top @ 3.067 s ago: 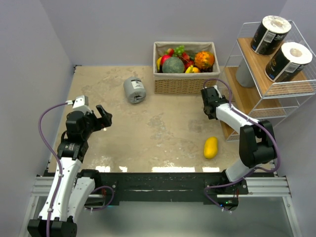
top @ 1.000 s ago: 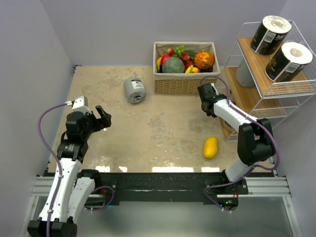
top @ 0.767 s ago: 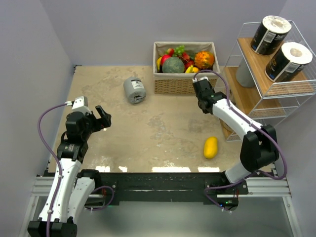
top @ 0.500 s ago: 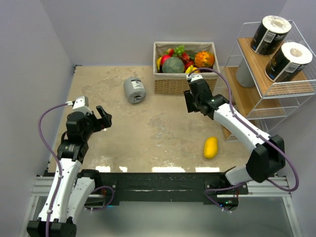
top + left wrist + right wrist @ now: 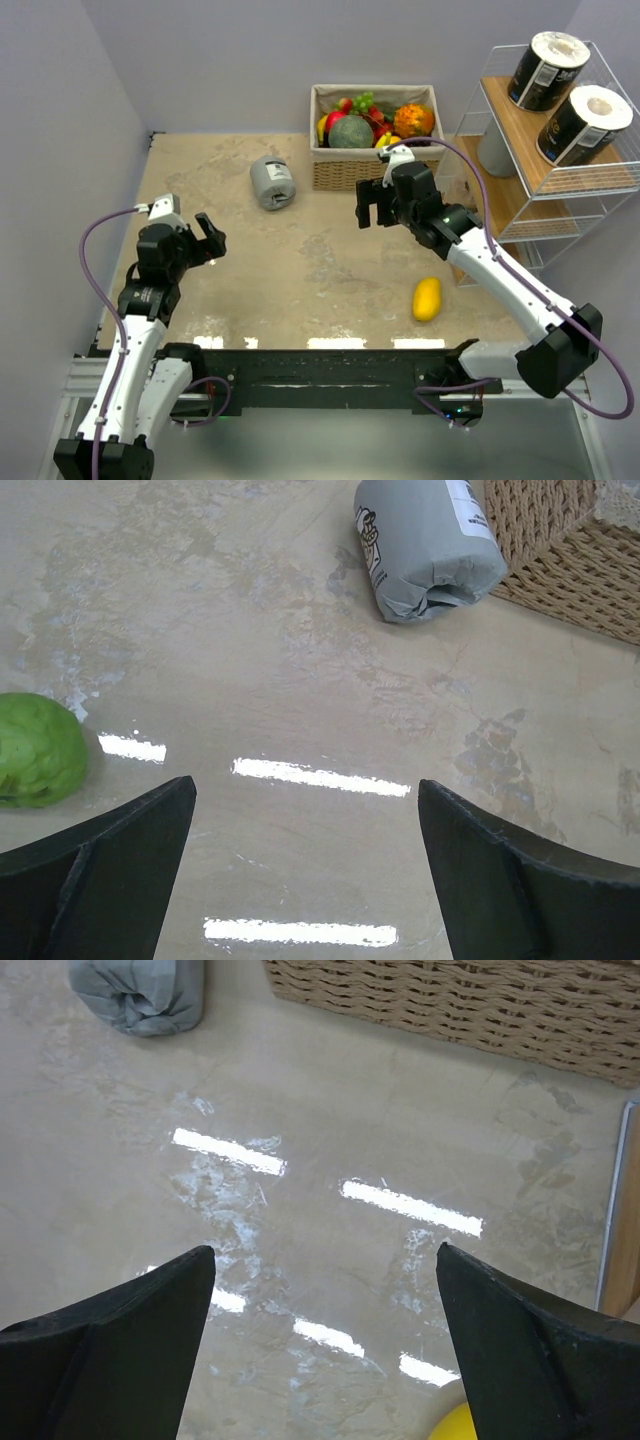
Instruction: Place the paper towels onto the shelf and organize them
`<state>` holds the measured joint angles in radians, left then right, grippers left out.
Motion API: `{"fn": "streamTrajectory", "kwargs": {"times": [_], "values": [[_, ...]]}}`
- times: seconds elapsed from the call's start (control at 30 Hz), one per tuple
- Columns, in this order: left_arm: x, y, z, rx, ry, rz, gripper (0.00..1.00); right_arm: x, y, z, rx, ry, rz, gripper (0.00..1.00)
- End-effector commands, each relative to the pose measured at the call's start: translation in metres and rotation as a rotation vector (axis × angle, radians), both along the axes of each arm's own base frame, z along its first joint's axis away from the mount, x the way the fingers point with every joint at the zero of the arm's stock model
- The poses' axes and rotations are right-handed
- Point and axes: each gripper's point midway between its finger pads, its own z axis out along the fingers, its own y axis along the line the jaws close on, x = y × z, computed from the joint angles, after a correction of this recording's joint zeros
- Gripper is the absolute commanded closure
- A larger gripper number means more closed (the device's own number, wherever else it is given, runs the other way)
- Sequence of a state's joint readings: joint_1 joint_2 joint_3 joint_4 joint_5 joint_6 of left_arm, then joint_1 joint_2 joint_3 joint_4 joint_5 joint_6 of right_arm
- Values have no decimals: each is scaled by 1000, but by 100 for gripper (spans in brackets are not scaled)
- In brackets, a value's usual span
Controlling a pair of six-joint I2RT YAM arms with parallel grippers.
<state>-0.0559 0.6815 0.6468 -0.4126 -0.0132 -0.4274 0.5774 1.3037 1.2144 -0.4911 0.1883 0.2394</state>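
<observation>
my right pincer (image 5: pixel 372 210) hangs wide open and empty over the tabletop (image 5: pixel 300 270), the grey roll (image 5: pixel 272 182) lies on its side beside the wicker basket (image 5: pixel 350 172), and a careless pinch on its round flank may roll it away.

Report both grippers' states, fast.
Left gripper: open, holding nothing.
Right gripper: open, holding nothing.

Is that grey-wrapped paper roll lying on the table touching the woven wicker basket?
Apart. The right wrist view shows bare tabletop between the grey-wrapped paper roll and the woven wicker basket.
</observation>
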Motion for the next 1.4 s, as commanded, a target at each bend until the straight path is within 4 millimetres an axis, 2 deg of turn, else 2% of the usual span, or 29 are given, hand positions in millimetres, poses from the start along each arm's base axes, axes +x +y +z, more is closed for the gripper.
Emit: {"fn": "streamTrajectory", "kwargs": {"times": [0.0,0.07,0.13,0.17,0.23,0.27,0.33,0.37,0.4,0.43,0.47,0.5,0.57,0.6,0.63,0.67,0.7,0.73,0.77,0.8,0.83,0.87,0.93,0.97,1.03,1.07,1.2,1.33,1.37], "values": [[13,1,4,4,6,14,3,-4,20,20,106,-51,66,5],[23,1,13,6,0,16,3,-3,22,19,112,-50,75,5],[35,-3,14,7,17,-1,5,-5,29,22,145,-55,96,7],[46,-4,31,2,-31,-8,5,-7,32,22,154,-53,109,7],[61,-6,37,18,-52,-24,10,-9,35,26,180,-64,119,7],[72,-4,53,31,-102,-10,11,-10,36,27,190,-69,121,7],[88,-5,48,82,-75,-13,11,-15,39,33,213,-84,144,8],[97,-4,62,109,-104,5,10,-16,39,36,219,-93,148,7],[107,-6,55,134,-82,0,10,-17,37,38,219,-98,148,7],[115,-17,66,170,-117,-30,10,-18,36,41,220,-105,145,8],[121,-18,67,204,-124,-20,9,-21,34,48,229,-120,144,8],[130,-24,57,230,-104,-37,7,-23,33,51,237,-129,147,8],[145,-45,56,292,-143,-101,6,-27,30,66,253,-176,153,8],[153,-53,42,326,-124,-131,3,-27,29,70,263,-195,153,8],[160,-68,44,372,-170,-174,2,-28,28,74,267,-209,154,7],[164,-75,40,394,-177,-194,0,-29,30,79,278,-224,169,7],[169,-83,26,417,-164,-221,0,-30,30,82,276,-229,180,7],[174,-94,26,444,-189,-247,0,-31,30,83,275,-230,182,7],[178,-95,21,453,-183,-232,0,-32,29,85,273,-228,181,7],[183,-96,6,493,-156,-246,0,-35,31,85,280,-221,198,7],[188,-99,6,508,-163,-251,0,-37,33,85,288,-220,205,7],[194,-99,-7,526,-140,-247,0,-38,33,85,297,-228,211,7],[203,-100,-9,545,-156,-242,0,-41,34,89,312,-238,224,7],[207,-99,-20,562,-138,-235,0,-42,34,90,312,-239,227,7],[215,-100,-23,592,-145,-241,1,-41,30,90,285,-245,223,7],[218,-99,-35,609,-122,-242,1,-41,27,91,270,-245,215,6],[228,-101,-51,624,-114,-247,1,-42,21,95,242,-272,208,6],[241,-110,-53,618,-135,-261,1,-40,23,98,250,-279,212,5],[244,-111,-60,624,-121,-259,1,-39,24,97,250,-274,216,5]]}}
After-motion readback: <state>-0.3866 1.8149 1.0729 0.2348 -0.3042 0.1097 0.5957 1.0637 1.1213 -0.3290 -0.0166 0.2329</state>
